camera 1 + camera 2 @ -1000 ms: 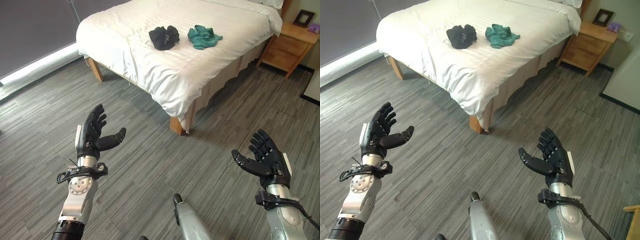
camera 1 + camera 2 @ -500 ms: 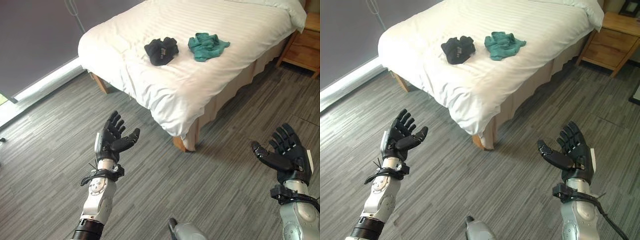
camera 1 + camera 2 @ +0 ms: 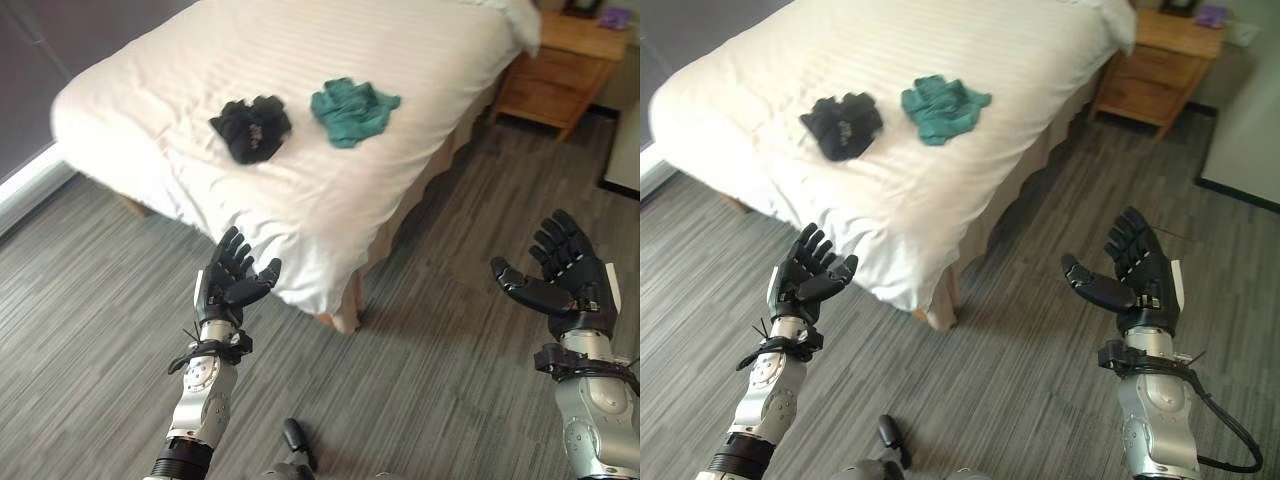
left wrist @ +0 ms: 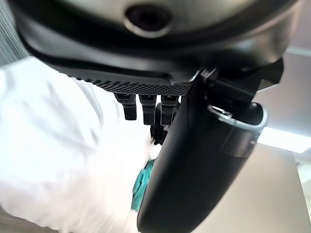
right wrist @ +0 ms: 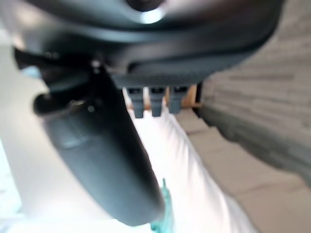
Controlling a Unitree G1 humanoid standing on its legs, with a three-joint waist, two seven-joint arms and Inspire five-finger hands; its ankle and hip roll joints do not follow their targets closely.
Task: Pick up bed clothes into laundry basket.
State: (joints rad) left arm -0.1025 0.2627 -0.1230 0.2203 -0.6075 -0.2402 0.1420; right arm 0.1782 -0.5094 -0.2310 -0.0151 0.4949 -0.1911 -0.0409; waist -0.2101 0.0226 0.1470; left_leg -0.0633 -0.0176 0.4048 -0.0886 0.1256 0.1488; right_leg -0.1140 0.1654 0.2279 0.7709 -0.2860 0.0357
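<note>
A crumpled black garment (image 3: pixel 250 129) and a crumpled teal garment (image 3: pixel 350 108) lie side by side on the white bed (image 3: pixel 180 80), near its foot end. My left hand (image 3: pixel 229 283) is raised, palm inward and open, just in front of the bed's near corner. My right hand (image 3: pixel 563 279) is raised and open over the floor to the right of the bed. Both hands hold nothing. A sliver of the teal garment (image 4: pixel 142 182) shows in the left wrist view.
A wooden nightstand (image 3: pixel 552 68) stands at the bed's far right. Grey wood-plank floor (image 3: pixel 440 380) surrounds the bed. A dark wall with a light baseboard (image 3: pixel 25 185) runs along the left.
The camera has moved closer to the bed and shifted right; the bed's corner now lies just beyond my left hand. Both hands stay raised and open.
</note>
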